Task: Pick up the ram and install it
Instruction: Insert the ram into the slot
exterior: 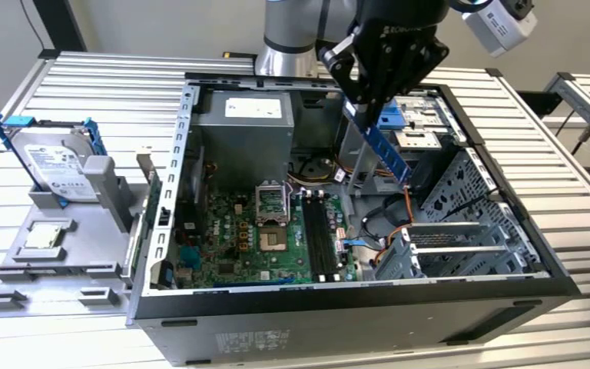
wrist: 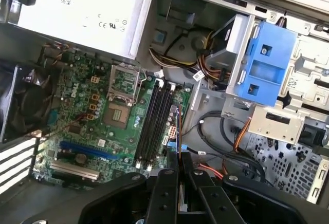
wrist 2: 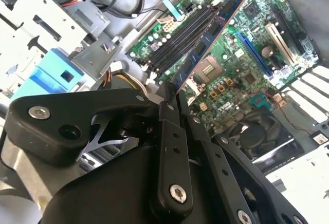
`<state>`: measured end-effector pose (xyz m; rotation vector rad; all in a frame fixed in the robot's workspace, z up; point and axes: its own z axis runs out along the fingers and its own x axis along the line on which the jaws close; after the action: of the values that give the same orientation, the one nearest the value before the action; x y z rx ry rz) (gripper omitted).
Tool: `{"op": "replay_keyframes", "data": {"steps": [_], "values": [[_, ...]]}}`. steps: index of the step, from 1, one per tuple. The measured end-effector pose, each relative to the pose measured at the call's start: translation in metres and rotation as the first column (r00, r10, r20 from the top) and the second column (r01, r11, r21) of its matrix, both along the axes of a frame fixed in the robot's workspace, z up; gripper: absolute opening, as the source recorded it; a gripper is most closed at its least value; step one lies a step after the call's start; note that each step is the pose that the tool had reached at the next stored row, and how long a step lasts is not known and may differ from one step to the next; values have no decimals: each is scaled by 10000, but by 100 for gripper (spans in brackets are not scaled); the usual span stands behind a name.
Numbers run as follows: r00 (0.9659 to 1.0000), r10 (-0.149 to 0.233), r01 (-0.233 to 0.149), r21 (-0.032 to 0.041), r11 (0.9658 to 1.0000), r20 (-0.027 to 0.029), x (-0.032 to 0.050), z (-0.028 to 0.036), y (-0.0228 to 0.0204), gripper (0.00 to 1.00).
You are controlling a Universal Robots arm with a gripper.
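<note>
- One ram (exterior: 379,144), a thin, flat, blue circuit-board stick, pinched at its upper end between black jaws closed narrow on it.
- Held tilted above the open grey metal computer case (exterior: 377,315), not seated in any slot.
- In the second wrist view, running roughly alongside the long black plastic slots (wrist 2: 180,44) of the green motherboard (wrist 2: 231,75); gap to them hard to judge.
- Matt, jointed jaw links with silver screws, cut off at the picture's edge.
- Edge-on and mostly hidden in the first wrist view.
- Ribbed metal table (exterior: 101,77) underneath.
</note>
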<state>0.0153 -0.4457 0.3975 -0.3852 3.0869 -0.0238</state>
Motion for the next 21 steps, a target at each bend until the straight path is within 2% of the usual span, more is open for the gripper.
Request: {"op": "replay_keyframes", "data": {"steps": [1, 3, 4, 5, 7, 8, 9, 13, 18, 21], "values": [[10000, -27, 27, -10, 10000, -31, 0, -6, 0, 0], [9998, -104, 104, 3, 9999, -161, -1, -10, 0, 0], [9997, -134, 135, 72, 9999, -205, -1, -9, 0, 0], [9996, -153, 158, 197, 9997, -231, -1, -10, 1, 0], [9996, -171, 182, 469, 9987, -237, -1, -13, 1, 0], [9996, -173, 186, 551, 9983, -239, -1, -20, 0, 0], [9996, -179, 192, 587, 9981, -239, -2, -30, 1, 0], [9992, -311, 324, 589, 9977, -234, 0, -69, 1, 0], [9938, -1085, 1097, 588, 9922, -234, 0, -119, 1, 0], [9938, -1093, 1104, 590, 9921, -223, 1, -140, 0, 0]]}}
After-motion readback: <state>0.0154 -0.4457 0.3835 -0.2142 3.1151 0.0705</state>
